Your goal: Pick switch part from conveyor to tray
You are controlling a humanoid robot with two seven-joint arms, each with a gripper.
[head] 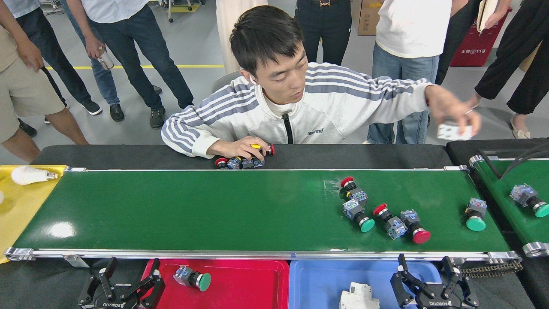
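While both grippers hang open and empty below the conveyor's (pixel 214 210) near rail, the left gripper (pixel 122 285) sits beside the red tray (pixel 253 292), which holds one green-capped switch (pixel 192 278). The right gripper (pixel 431 279) hovers over the blue tray (pixel 317 283). On the belt's right half lie four clustered switches (pixel 379 212), with another (pixel 476 213) near the right end. A person (pixel 300 107) sits behind.

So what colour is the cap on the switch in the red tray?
Green, on the switch in the red tray, head view.
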